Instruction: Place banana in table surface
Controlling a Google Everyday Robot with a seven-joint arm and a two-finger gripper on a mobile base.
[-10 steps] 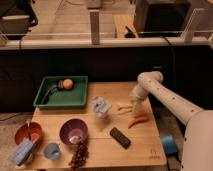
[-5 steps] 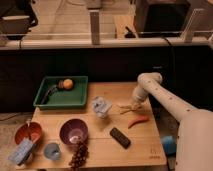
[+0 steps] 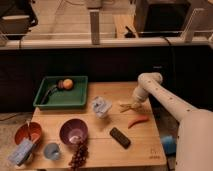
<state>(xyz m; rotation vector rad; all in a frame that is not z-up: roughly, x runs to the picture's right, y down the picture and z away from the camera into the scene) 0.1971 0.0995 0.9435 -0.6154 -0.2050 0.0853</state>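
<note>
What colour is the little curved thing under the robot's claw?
Pale yellow. It's the banana, and the gripper sits right over it. Camera view.

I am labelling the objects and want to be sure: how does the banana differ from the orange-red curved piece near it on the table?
The banana is pale yellow; the curved piece is orange-red. The banana lies farther back, the curved piece nearer the front edge. The gripper is down at the banana with jaws shut, while the curved piece lies free. Both are slim and lie on the wooden table.
</note>
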